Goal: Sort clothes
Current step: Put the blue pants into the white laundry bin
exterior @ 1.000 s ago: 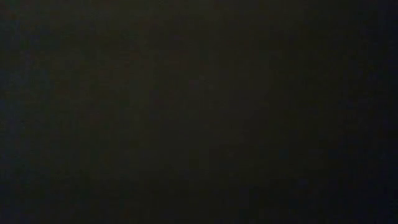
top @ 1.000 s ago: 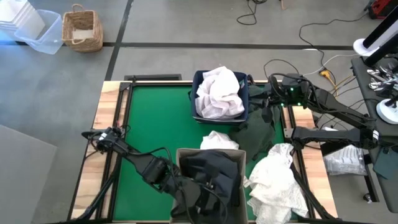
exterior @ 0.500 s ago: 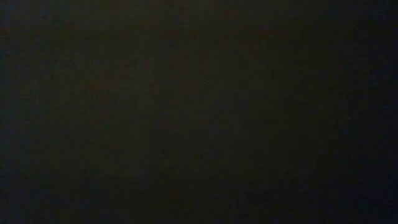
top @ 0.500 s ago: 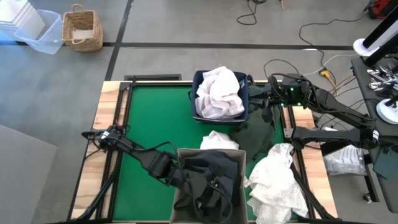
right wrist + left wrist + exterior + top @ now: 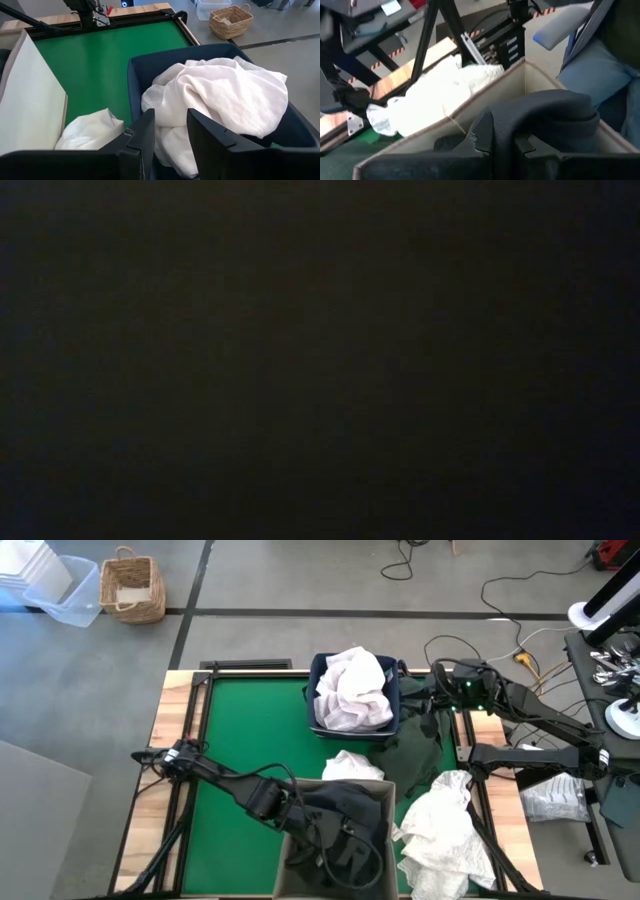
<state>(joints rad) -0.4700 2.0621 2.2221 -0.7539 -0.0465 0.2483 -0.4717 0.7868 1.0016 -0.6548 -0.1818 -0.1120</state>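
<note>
While no writing is legible, the left gripper [image 5: 502, 145] pinches a charcoal ribbed garment [image 5: 545, 117] over the beige fabric bin [image 5: 485, 95] at six o'clock — right gripper [image 5: 170, 132] gapes empty.

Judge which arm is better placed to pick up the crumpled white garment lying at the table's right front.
Right, probably. The crumpled white garment lies on the right arm's side. The right gripper is open and empty over the navy plastic bin, while the left gripper is busy with a dark garment in the beige fabric bin.

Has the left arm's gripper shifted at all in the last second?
Yes. In the high view the left gripper, carrying dark clothes, has sunk a little and turned slightly over the beige bin.
</note>
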